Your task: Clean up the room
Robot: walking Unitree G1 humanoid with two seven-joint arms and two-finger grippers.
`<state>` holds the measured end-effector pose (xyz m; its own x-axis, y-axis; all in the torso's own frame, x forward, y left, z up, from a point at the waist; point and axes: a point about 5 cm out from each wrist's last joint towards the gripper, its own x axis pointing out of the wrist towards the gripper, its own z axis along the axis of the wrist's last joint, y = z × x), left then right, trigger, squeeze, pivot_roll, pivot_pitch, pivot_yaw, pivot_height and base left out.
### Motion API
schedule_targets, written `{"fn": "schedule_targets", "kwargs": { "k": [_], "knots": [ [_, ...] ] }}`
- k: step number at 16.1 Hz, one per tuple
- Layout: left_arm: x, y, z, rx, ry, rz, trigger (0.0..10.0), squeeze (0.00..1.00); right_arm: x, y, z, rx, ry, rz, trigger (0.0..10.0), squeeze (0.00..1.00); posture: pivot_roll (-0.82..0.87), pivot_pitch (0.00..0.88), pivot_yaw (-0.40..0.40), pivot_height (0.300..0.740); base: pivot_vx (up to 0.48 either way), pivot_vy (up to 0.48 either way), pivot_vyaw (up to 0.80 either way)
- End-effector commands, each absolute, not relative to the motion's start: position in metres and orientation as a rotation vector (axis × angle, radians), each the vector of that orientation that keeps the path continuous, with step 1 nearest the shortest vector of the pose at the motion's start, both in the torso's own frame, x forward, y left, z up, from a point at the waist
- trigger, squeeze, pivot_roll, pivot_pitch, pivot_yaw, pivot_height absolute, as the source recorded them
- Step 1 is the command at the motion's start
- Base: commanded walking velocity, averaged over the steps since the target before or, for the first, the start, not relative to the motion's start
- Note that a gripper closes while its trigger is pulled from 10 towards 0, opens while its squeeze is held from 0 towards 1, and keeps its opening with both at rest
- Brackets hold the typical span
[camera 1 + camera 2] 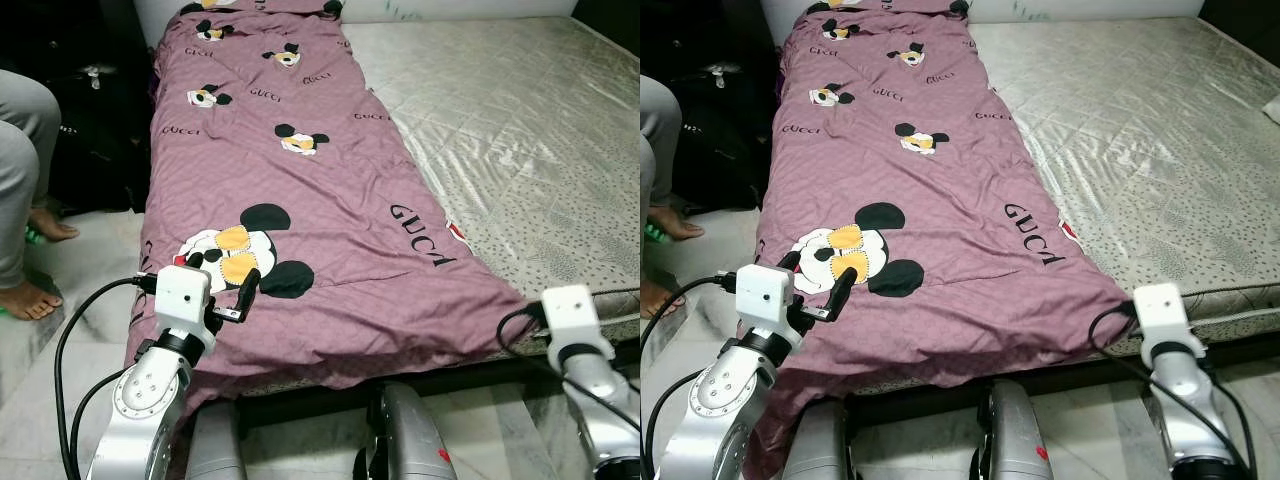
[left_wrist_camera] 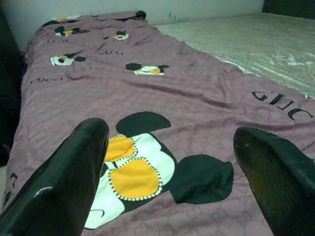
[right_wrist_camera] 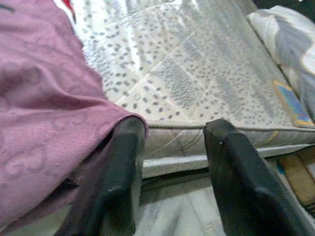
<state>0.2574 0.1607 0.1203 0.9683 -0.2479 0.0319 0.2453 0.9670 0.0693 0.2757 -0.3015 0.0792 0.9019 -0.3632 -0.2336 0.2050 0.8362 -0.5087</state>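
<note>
Covering the left half of the mattress, a purple blanket lies flat. Left gripper hovers spread above its near-left corner; right gripper, fingers apart, sits at its near-right corner. A person's legs stand on marble floor.

purple blanket lies spread along the left side of the mattress

The purple blanket runs up to the wall, where its far end can be seen, and its near hem is in view along the foot of the mattress. A seated person's leg is cut by the left edge. The right hand's fingers are cropped at the bottom edge in the wrist view.
</note>
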Motion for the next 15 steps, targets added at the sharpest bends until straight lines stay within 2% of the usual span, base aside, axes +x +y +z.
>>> {"fn": "schedule_targets", "kwargs": {
  "k": [1,4,7,9,11,13,15],
  "knots": [
    [0.259,0.160,0.120,0.069,-0.044,-0.260,10.0,0.00,0.274,-0.307,0.088,-0.521,0.318,-0.335,10.0,1.00,0.06,0.083,-0.027,0.563,0.000,0.000,0.00],
    [0.259,0.164,0.120,0.071,-0.043,-0.251,10.0,0.00,0.257,-0.307,0.076,-0.527,0.379,-0.303,10.0,1.00,0.05,0.079,-0.034,0.563,0.000,0.000,0.00],
    [0.258,0.164,0.118,0.069,-0.038,-0.254,10.0,0.00,0.213,-0.306,0.050,-0.514,0.460,-0.233,10.0,1.00,0.05,0.081,-0.035,0.563,0.000,0.000,0.00],
    [0.258,0.163,0.117,0.066,-0.036,-0.258,10.0,0.00,0.198,-0.304,0.049,-0.486,0.457,-0.223,10.0,1.00,0.03,0.086,-0.032,0.563,0.000,0.000,0.00],
    [0.259,0.162,0.116,0.059,-0.036,-0.264,10.0,0.00,0.205,-0.286,0.074,-0.411,0.290,-0.186,10.0,1.00,0.02,0.086,-0.025,0.563,0.000,0.000,0.00],
    [0.263,0.158,0.117,0.053,-0.043,-0.274,10.0,0.00,0.233,-0.251,0.099,-0.319,0.142,-0.081,10.0,1.00,0.02,0.078,-0.020,0.563,0.000,0.000,0.00],
    [0.264,0.155,0.120,0.050,-0.054,-0.280,10.0,0.00,0.257,-0.216,0.110,-0.229,0.135,0.056,10.0,1.00,0.03,0.075,-0.021,0.563,0.000,0.000,0.00]
  ]
}}
